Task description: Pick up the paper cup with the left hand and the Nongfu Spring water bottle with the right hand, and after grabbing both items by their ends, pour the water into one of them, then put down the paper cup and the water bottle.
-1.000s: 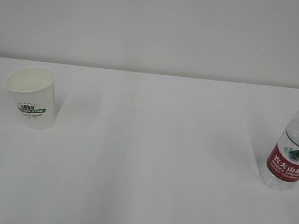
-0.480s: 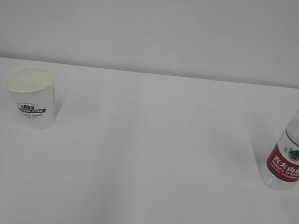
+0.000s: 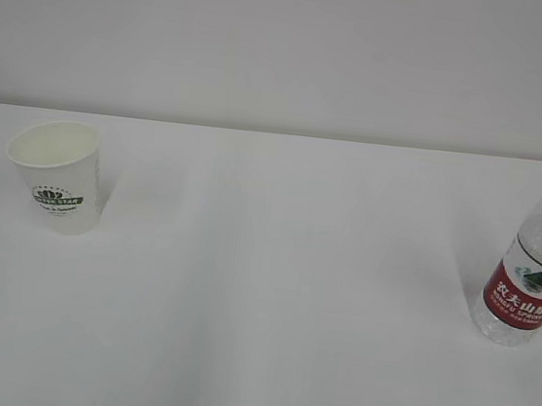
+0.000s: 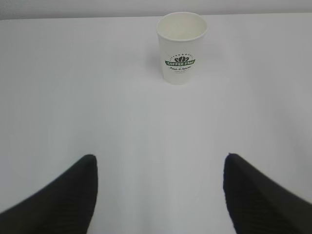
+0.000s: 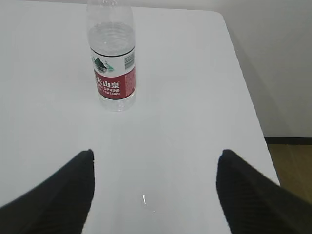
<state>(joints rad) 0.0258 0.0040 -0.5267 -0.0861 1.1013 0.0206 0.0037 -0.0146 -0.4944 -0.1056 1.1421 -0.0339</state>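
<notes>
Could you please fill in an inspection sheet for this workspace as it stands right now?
Surface: white table, bare between the two items; its right edge shows in the right wrist view.
Job's things: cup upright at far left, looks empty; bottle upright at far right, its top out of frame, so cap not judged. Water level hard to tell.
Clutter: nothing seen.
Grippers: left hand open, short of the cup, holding nothing; right hand open, short of the bottle, holding nothing.
Cables: nothing seen.
Surroundings: plain pale wall behind the table; a strip of floor past the right edge.
</notes>
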